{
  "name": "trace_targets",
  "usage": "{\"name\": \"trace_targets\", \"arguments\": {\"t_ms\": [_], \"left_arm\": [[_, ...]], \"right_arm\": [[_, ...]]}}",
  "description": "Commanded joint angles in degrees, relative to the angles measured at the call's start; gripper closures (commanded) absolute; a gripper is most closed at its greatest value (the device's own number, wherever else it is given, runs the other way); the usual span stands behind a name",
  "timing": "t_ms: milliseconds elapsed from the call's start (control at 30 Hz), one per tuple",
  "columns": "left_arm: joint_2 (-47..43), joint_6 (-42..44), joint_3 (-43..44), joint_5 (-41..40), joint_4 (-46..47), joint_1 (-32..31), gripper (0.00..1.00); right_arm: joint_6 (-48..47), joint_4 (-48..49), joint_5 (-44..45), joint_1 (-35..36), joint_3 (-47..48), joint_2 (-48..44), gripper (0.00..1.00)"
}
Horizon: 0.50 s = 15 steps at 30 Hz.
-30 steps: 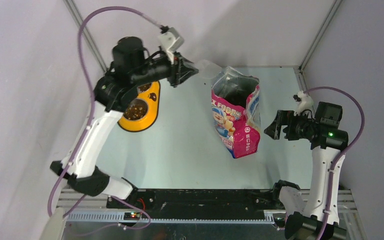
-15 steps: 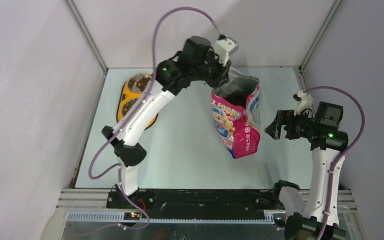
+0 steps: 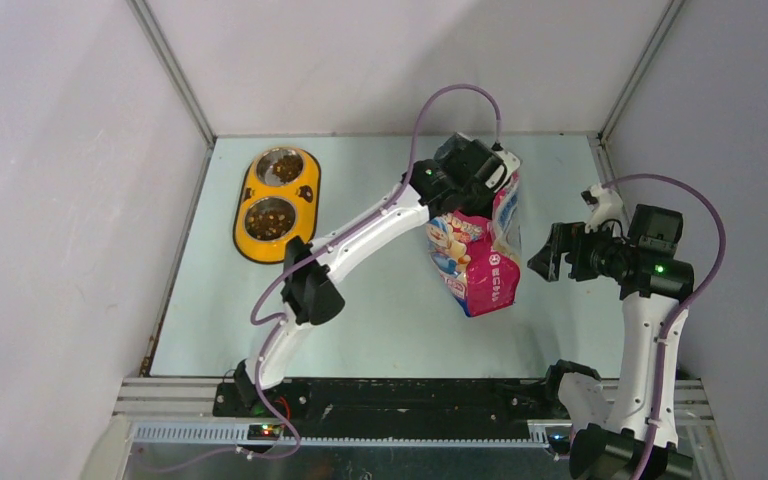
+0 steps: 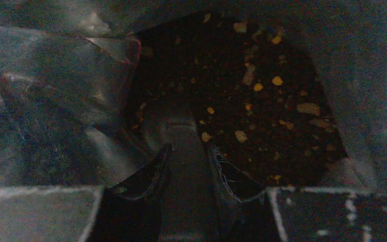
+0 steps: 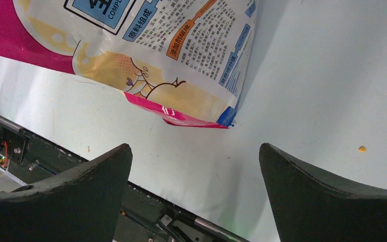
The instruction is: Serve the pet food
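Observation:
The pet food (image 4: 242, 96) is a dark brown heap with paler bits inside the open pink-blue bag (image 3: 475, 255). My left gripper (image 3: 485, 172) reaches down into the bag's mouth. In the left wrist view it (image 4: 190, 147) is shut on the handle of the clear scoop (image 4: 174, 123), whose bowl lies at the left edge of the heap. Some kibble also lies in both bowls of the yellow feeder (image 3: 305, 215) at the far left. My right gripper (image 3: 550, 252) is open and empty just right of the bag; its wrist view shows the bag's lower corner (image 5: 181, 75) ahead of the gripper (image 5: 194, 151).
The bag stands upright in the middle right of the table. One stray kibble (image 5: 362, 148) lies on the table. The black base rail (image 3: 410, 395) runs along the near edge. Walls close in the left, back and right sides.
My left arm has swung right from above the yellow feeder to the bag and lowered the scoop into its mouth. The right arm has not moved.

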Motion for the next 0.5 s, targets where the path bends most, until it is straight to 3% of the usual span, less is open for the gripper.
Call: {"name": "trace_targets", "arguments": {"t_ms": [0, 267, 467], "left_arm": [[-0.89, -0.52, 2.90, -7.03, 1.05, 0.02, 1.00], [-8.31, 1.14, -1.92, -8.81, 5.84, 0.16, 1.00], [-6.31, 1.89, -3.20, -10.77, 6.98, 0.27, 1.00]], "right_arm": [[-0.39, -0.03, -1.94, 0.47, -0.14, -0.56, 0.00], [0.71, 1.10, -2.31, 0.60, -0.83, -1.14, 0.00], [1.18, 1.67, -2.02, 0.97, -1.05, -1.51, 0.00]]}}
